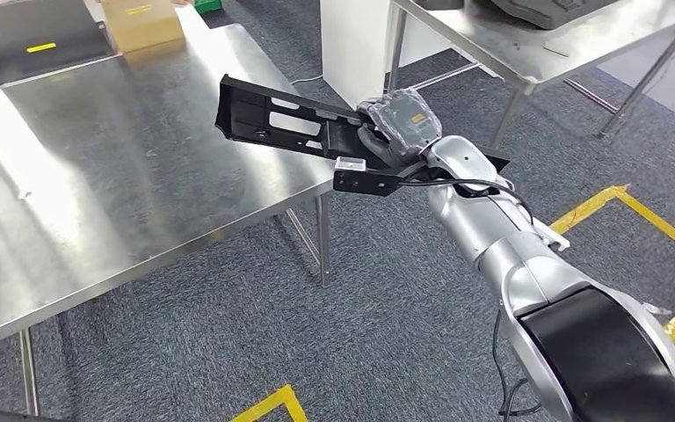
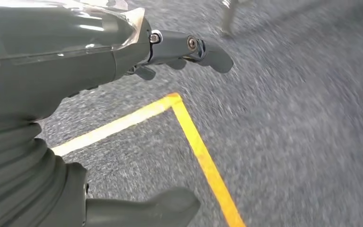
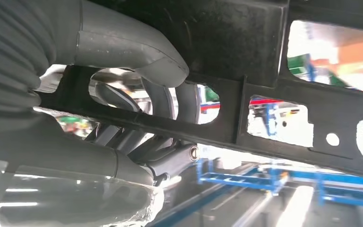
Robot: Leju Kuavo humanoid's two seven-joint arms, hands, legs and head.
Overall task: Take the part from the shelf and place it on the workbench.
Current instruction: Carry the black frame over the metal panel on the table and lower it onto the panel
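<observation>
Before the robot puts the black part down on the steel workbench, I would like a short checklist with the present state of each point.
1. Grip: the right hand holds the black part, thumb and fingers wrapped round a bar in the right wrist view: ok.
2. Position: the far end of the part is over the workbench, the held end at its corner: ok.
3. Contact: whether the part already touches the steel: cannot tell.
4. Landing spot: bare steel under the part; the cardboard box stands far off: ok.
5. Left hand: holds nothing, above carpet with yellow tape: ok.
</observation>
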